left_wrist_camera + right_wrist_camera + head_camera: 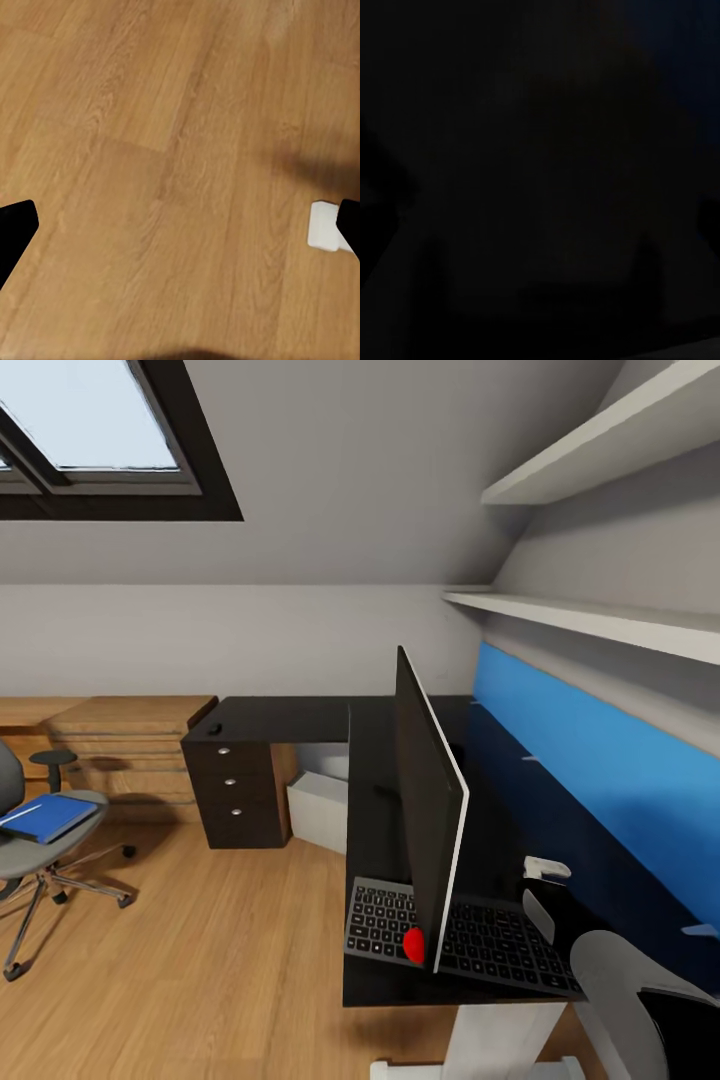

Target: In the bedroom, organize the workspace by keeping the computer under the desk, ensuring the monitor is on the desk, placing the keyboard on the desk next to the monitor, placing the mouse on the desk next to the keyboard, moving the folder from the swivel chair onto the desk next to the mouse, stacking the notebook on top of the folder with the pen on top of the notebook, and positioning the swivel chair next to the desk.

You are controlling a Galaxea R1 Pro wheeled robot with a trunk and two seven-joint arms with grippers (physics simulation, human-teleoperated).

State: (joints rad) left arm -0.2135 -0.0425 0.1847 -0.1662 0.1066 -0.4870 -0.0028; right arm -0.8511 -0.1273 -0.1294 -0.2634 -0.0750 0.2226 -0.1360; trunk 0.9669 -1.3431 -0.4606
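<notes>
The monitor stands edge-on to me on the black desk, with the keyboard lying at its foot. Far off on the desk's left wing sits the small black mouse. A light-grey computer rests on the floor under the desk. At the left, the swivel chair carries the blue folder with the thin white pen on it; the notebook cannot be made out. My right gripper hovers over the desk to the right of the monitor, and its view is dark. My left gripper is open above the wood floor.
The desk's black drawer unit stands left of the computer, with a light-wood chest beyond it. A blue panel lines the wall behind the desk, under two white shelves. Wood floor lies open between chair and desk. The white end of the desk's foot sits on the floor.
</notes>
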